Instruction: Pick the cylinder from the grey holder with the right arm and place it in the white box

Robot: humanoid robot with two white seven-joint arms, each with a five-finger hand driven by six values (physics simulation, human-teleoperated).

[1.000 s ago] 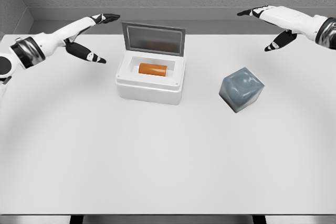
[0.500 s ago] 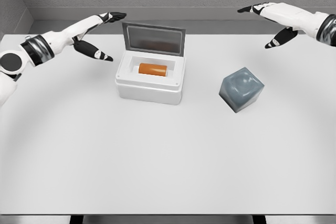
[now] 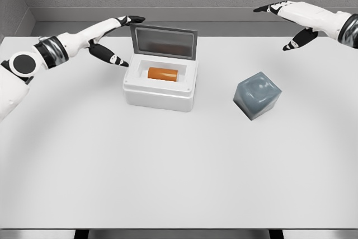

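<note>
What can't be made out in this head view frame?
- Right hand: forearm cut off by the right picture edge.
- Orange cylinder in the white box: its underside is hidden by the box walls.
- Grey holder: no opening shows from this angle.
- Left hand: contact with the lid unclear.

1 cylinder; 1 box; 1 holder

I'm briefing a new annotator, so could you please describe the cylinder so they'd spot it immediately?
On the white table, left of centre, stands a white box with its lid raised. The cylinder lies inside on its side, the scene's only orange object.
</note>
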